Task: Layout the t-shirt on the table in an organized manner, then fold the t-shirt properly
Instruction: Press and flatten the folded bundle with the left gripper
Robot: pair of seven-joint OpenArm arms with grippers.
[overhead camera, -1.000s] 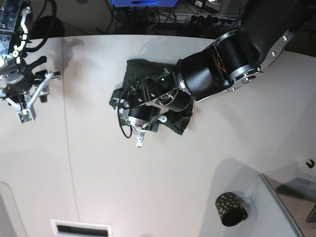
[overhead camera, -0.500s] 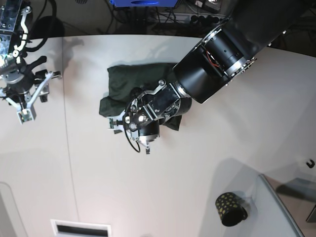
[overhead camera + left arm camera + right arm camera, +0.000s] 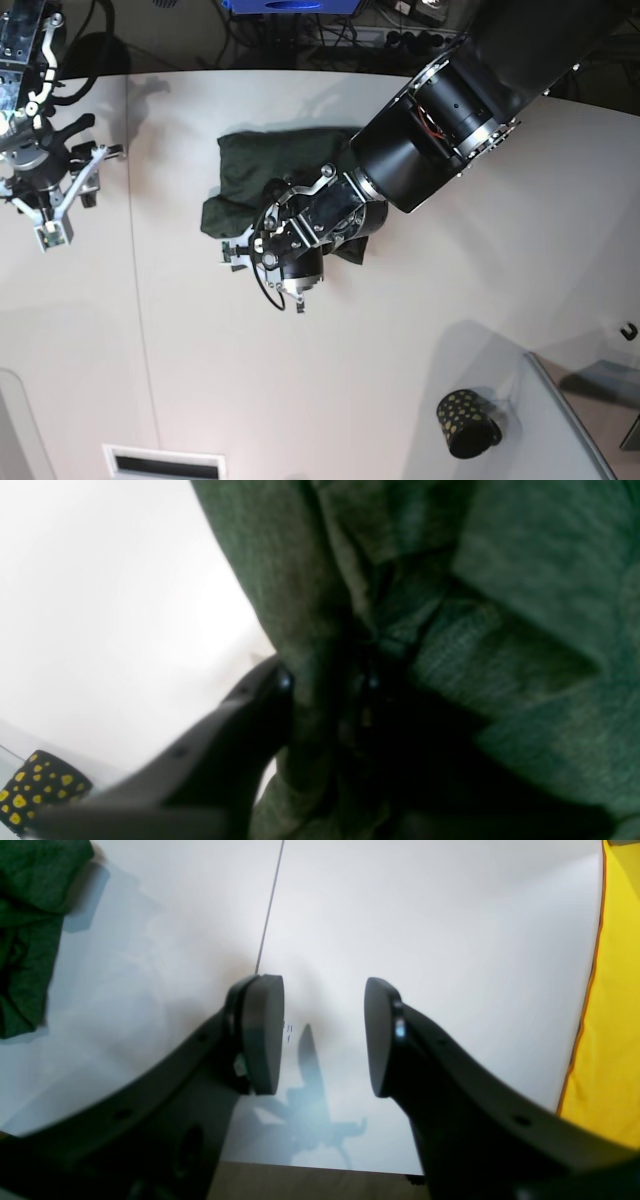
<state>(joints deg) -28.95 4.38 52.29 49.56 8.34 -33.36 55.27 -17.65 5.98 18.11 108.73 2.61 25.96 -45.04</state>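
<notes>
Left tool on the bunched shirt, right tool idle over bare tabletop

The dark green shirt (image 3: 262,165) lies crumpled toward the far edge of the white tabletop (image 3: 380,360), a little left of its middle in the base view, just right of the thin dark seam. The left tool (image 3: 240,252) is down at the shirt's near-left edge; in the wrist view folds of cloth fill the space between its fingers (image 3: 250,700), so it looks clamped on the shirt. The right tool (image 3: 324,1035) hangs over the tabletop's left edge, well apart from the shirt, its pads (image 3: 262,1032) apart with nothing between them. A black cup (image 3: 466,422) with gold dots lies near the tabletop's near-right corner. No readable writing or brand shows; the tiny marks by the seam are too small to read.
</notes>
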